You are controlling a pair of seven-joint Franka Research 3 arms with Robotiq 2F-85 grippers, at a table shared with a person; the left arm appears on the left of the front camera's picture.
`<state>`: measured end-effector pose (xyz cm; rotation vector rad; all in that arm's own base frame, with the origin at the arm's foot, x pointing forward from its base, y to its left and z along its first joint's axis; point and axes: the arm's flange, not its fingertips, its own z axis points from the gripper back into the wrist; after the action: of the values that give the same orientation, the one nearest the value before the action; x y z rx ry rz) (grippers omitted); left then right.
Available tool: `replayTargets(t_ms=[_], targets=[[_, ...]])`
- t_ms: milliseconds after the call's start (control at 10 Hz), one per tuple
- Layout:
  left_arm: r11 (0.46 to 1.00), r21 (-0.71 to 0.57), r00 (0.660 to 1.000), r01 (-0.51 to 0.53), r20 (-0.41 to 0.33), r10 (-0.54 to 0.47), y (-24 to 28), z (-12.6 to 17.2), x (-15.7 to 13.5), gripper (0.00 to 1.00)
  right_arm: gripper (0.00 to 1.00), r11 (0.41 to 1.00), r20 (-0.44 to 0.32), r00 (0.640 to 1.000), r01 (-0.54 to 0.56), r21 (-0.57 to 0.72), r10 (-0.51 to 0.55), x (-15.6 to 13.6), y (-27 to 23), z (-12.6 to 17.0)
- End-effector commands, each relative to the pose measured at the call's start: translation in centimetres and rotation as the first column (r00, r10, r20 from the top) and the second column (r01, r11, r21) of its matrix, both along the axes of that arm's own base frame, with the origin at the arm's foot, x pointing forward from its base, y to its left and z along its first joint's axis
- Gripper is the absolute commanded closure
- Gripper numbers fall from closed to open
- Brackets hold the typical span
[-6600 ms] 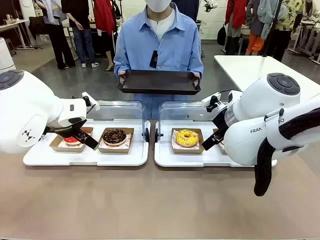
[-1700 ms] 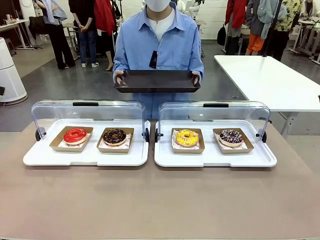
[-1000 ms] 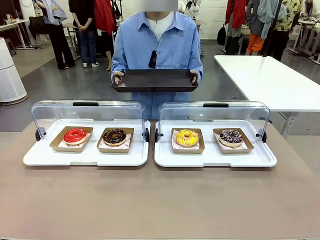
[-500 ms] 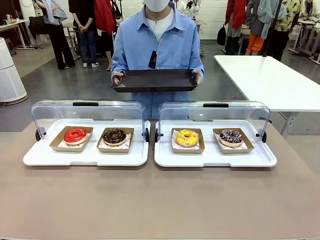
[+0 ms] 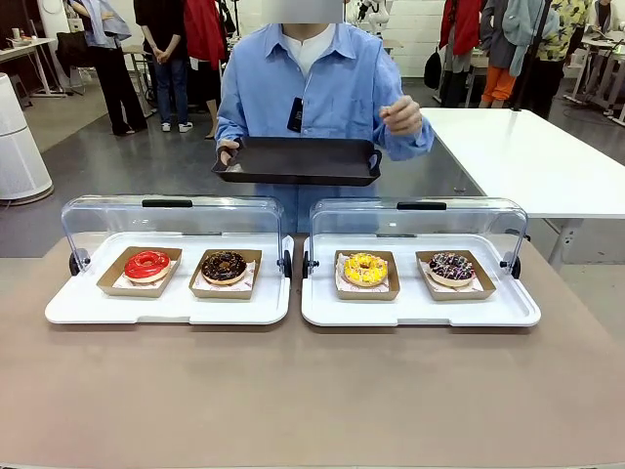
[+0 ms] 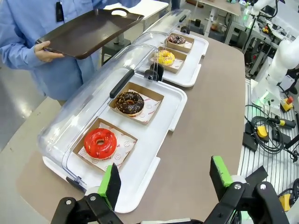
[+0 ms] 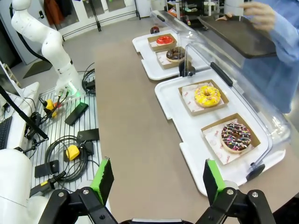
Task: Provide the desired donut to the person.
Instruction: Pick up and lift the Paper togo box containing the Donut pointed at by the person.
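The brown table (image 5: 312, 391) is stretching across the front view, and the person (image 5: 303, 88) in the light blue shirt is standing at its far side. Two white display trays are sitting side by side on the table, the left one (image 5: 166, 311) and the right one (image 5: 420, 315), each with its clear lid tipped back. The person is holding a dark serving tray (image 5: 293, 161) by one hand (image 5: 227, 151) while raising the other hand (image 5: 402, 117) at chest height, fingers curled. The left gripper (image 6: 164, 176) is hovering over the table's end with its jaws spread wide and nothing between them; the right gripper (image 7: 156, 179) is doing likewise at the opposite end. The red donut (image 5: 146, 264) and chocolate donut (image 5: 224, 265) are lying in cardboard boats in the left tray, the yellow donut (image 5: 365, 267) and sprinkled donut (image 5: 451, 265) in the right.
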<state>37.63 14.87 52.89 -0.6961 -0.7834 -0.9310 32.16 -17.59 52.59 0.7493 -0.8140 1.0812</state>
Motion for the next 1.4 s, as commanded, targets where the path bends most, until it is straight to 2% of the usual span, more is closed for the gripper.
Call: replayTargets(t_ms=[0, 1300], targets=[[1.0, -0.022, 1.0, 0.0, 0.009, 0.0, 0.01, 0.18, 0.18, 0.0, 0.0, 1.0, 0.01, 1.0, -0.006, 0.014, 0.006, 0.05, -0.01, 0.02], [1.0, -0.022, 1.0, 0.0, 0.009, 0.0, 0.01, 0.18, 0.18, 0.0, 0.0, 1.0, 0.01, 1.0, -0.006, 0.014, 0.006, 0.05, -0.01, 0.02]])
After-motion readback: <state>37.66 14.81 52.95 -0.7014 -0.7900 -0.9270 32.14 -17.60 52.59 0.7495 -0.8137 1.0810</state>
